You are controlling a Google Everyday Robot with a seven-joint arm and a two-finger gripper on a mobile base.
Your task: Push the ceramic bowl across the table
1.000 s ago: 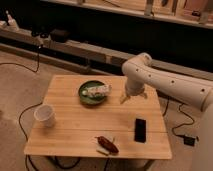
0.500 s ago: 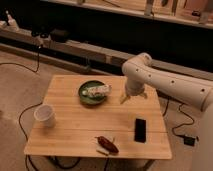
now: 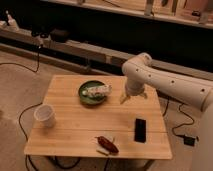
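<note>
Gripper (image 3: 133, 98) hangs well above the table (image 3: 67, 86), near the far edge and toward the short edge where the robot arm (image 3: 167, 85) comes in. Its jaws look spread, pointing down, gripping nothing. It sits just beside the ceramic bowl (image 3: 88, 97) but apart from it, with no contact visible. Likely reason for the pose: it is above rim height, but once lowered a sideways sweep would meet the bowl wall, which suits a push rather than a pick.

Bowl sits in the far half of the table, roughly midway between the two short edges. Round, shallow, dark green glaze with a glossy look, so judged hard and likely to slide easily on the wood. A pale oblong item (image 3: 99, 90) lies inside across the bowl. Cannot tell what it is. It could shift during a push.

Table is light wood, joined planks, rectangular, smooth and flat. White cup (image 3: 45, 115) stands upright near the short edge opposite the arm, well apart from the bowl. It is tapered and looks light. It stands roughly on that side, so a long push may reach it. Black flat slab (image 3: 140, 129) lies near the near edge on the arm's side. Red elongated thing (image 3: 107, 144), glossy, lies at the near edge, partly on something pale.

Push not yet begun, by my read.
</note>
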